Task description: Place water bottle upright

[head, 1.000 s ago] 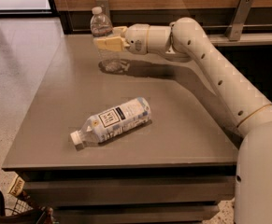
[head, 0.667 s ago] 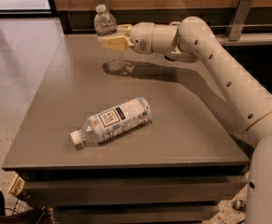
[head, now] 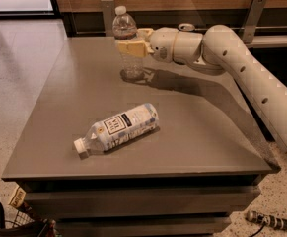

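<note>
Water bottle (head: 125, 29) is sitting lower and more to the right than a moment ago, leaning a little to the left at the back of the table (head: 207, 132). Gripper (head: 126, 48) is hugging its middle. Letting go is probably coming next.

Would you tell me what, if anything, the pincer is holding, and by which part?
The pincer, at the far side of the table, holds the small upright water bottle around its upper body, just below the label band.
</note>
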Robot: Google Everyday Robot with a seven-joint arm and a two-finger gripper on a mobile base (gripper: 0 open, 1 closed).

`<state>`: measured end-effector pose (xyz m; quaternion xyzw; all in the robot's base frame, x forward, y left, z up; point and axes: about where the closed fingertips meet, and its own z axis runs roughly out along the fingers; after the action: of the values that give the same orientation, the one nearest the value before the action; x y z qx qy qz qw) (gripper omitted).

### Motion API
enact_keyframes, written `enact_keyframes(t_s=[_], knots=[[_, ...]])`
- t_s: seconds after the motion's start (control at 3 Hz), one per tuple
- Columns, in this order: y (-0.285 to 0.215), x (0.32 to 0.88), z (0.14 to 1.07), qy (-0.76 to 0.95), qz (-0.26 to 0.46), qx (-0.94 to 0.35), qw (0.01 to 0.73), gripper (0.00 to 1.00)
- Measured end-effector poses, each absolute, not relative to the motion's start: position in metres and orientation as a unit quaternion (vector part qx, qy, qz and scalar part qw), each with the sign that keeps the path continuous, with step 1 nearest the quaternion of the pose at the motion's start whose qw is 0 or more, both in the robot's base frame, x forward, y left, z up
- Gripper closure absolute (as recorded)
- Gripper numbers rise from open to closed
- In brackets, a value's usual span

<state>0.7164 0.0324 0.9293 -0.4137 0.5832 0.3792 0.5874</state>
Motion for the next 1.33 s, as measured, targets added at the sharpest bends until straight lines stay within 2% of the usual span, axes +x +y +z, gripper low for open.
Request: enact_keyframes(t_s=[1.0,1.33], knots=[[0.007,0.712,0.903,0.603,0.375,-0.378,0.594,0.97],[0.007,0.712,0.905,0.603,0.375,-0.378,0.594,0.59]])
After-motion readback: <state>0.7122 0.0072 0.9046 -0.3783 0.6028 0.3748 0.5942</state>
